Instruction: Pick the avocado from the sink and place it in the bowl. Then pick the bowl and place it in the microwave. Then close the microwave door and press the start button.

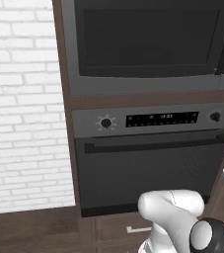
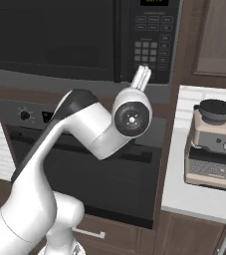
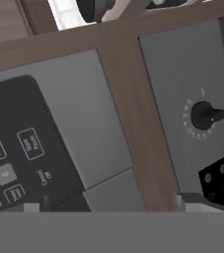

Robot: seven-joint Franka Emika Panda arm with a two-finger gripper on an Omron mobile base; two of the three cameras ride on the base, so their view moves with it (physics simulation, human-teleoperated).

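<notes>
The microwave (image 1: 150, 86) sits built in above the oven. Its door (image 2: 55, 37), a dark glass window in a grey frame, lies flush with the front and is shut. The dark keypad (image 2: 152, 47) is to the right of the door. My gripper (image 2: 143, 75) is held up just in front of the keypad's lower edge, open, with nothing between its fingers. In the hand view the gripper (image 3: 111, 204) faces the keypad's lower corner, where the start button (image 3: 30, 144) is labelled Start Pause. The avocado, the sink and the bowl are out of view.
Below the microwave is a grey oven (image 1: 153, 168) with a knob (image 3: 207, 114), a display strip and a long bar handle. A coffee machine (image 2: 214, 144) stands on a white counter (image 2: 194, 201) to the right. A white brick wall (image 1: 19, 108) is on the left.
</notes>
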